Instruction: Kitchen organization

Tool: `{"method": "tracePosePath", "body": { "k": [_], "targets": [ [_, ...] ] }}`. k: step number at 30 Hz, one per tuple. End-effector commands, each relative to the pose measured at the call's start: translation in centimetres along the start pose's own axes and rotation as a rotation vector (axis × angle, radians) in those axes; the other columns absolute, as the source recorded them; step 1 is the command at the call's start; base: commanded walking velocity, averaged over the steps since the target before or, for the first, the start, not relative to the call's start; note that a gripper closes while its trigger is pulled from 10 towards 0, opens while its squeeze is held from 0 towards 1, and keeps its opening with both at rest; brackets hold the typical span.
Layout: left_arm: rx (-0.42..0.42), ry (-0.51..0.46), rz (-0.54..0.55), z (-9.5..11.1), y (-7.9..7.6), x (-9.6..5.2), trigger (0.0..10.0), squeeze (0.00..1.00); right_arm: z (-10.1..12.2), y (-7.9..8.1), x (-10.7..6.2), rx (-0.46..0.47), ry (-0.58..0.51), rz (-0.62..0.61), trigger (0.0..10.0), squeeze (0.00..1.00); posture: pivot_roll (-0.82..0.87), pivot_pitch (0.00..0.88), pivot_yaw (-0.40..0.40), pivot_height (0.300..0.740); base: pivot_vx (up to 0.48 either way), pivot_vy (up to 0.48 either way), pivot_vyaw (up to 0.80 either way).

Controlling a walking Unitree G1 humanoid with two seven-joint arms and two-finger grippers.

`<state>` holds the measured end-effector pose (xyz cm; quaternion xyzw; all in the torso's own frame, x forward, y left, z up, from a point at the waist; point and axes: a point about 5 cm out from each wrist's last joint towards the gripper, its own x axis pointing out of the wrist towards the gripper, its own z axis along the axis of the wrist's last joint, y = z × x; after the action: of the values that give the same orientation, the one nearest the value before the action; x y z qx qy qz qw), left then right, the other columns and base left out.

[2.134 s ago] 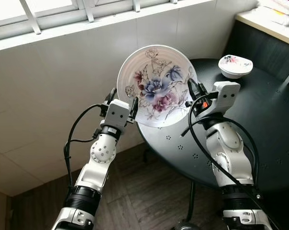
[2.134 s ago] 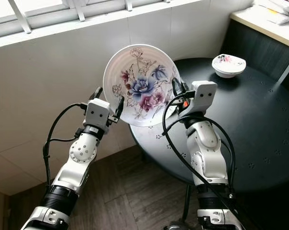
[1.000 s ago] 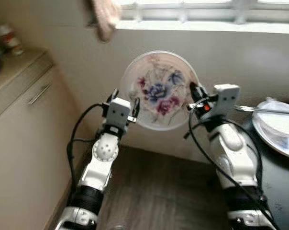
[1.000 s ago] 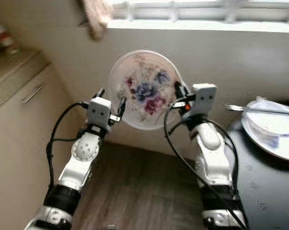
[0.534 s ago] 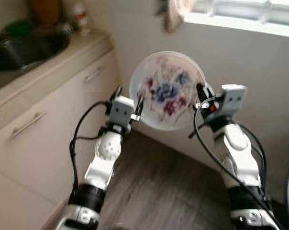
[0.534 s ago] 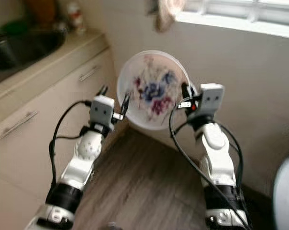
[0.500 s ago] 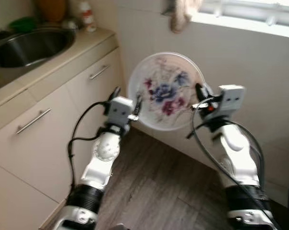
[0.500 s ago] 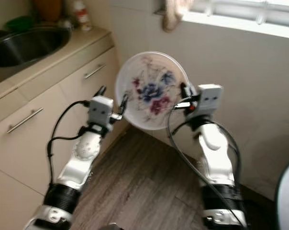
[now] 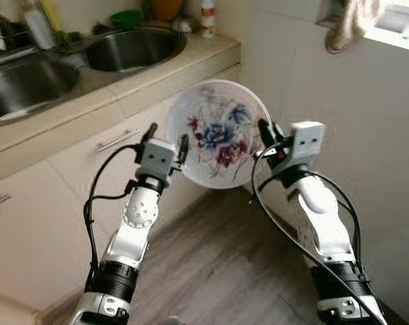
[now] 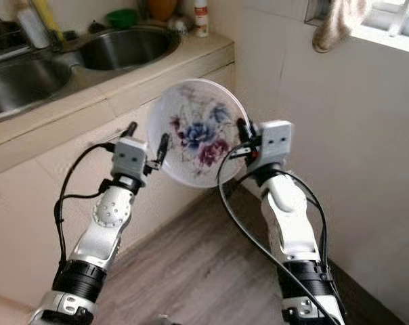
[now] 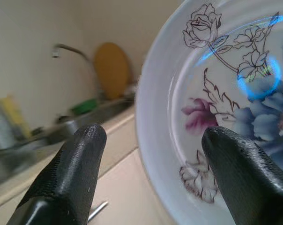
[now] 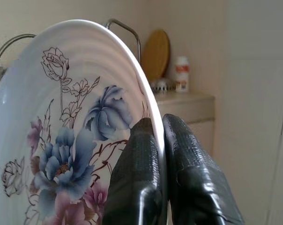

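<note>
Sinks first, far left: two steel basins, one (image 9: pixel 25 84) at the frame edge, second (image 9: pixel 133 47) further along the beige counter (image 9: pixel 157 78). Behind them, one green bowl (image 9: pixel 126 18), one small white bottle (image 9: pixel 208 17), a few more bottles at the far left, too blurred to identify. Wrist views add one curved tap (image 11: pixel 69 49) and one round wooden board (image 11: pixel 112 69) leaning on the wall. Cabinet fronts below the counter, two bar handles visible, one (image 9: pixel 116 139) near the left arm.

Left gripper (image 9: pixel 165 143): fingers spread wide, one finger (image 11: pixel 73 173) clear of the plate, the other (image 11: pixel 242 173) in front of the plate's face near its rim. Contact cannot be confirmed; nothing clamped.

Plate (image 9: pixel 217 133): single item, held up in the air between both grippers, in front of the cabinet corner, nearly on edge with painted face toward the head camera. White, round, shallow, ribbed rim. Decoration: large blue bloom centre, pink and purple blooms beside it, thin dark-line rose outlines and stems toward the edge.

Right gripper (image 9: pixel 264 135): both fingers pinched tight on the plate's right rim, one finger (image 12: pixel 137 183) on the painted side, the other behind. This grip carries the plate.

Right side: plain tiled wall, one cloth (image 9: pixel 350 26) hanging from the window ledge. Wood-look floor (image 9: pixel 218 271) below.
</note>
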<state>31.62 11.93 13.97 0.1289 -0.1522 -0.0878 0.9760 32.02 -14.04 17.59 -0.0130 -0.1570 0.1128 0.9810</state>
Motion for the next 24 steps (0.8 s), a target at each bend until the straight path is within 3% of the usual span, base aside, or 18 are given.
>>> {"method": "tracePosePath", "body": {
  "k": [1,7,13,20,24],
  "targets": [
    [0.0,-0.04,0.001,0.8,-0.2,0.3,10.0,0.0,3.3,-0.9,0.8,-0.097,-0.168,-0.077,0.0,0.0,-0.17,0.0,0.044,0.74,0.461,0.0,0.8],
    [-0.001,-0.046,0.002,0.9,-0.1,0.4,10.0,0.0,5.2,-0.6,1.2,-0.196,-0.271,-0.084,0.0,0.0,-0.17,0.0,0.045,0.74,0.456,0.0,0.65],
    [-0.004,-0.052,0.003,1.0,-0.2,0.5,10.0,0.0,5.4,0.0,1.1,-0.25,-0.298,-0.067,0.0,0.0,-0.17,0.0,0.045,0.74,0.437,0.0,0.0],
    [-0.008,-0.063,0.009,1.1,-0.2,0.5,10.0,0.0,5.8,-0.2,1.1,-0.298,-0.33,-0.101,0.0,0.0,-0.17,0.0,0.043,0.74,0.434,0.0,0.73],
    [-0.011,-0.085,0.018,1.4,-0.2,0.6,10.0,0.0,8.4,-0.7,1.1,-0.368,-0.454,-0.161,0.0,0.0,-0.17,0.0,0.042,0.74,0.389,0.0,0.8]
  ]
}}
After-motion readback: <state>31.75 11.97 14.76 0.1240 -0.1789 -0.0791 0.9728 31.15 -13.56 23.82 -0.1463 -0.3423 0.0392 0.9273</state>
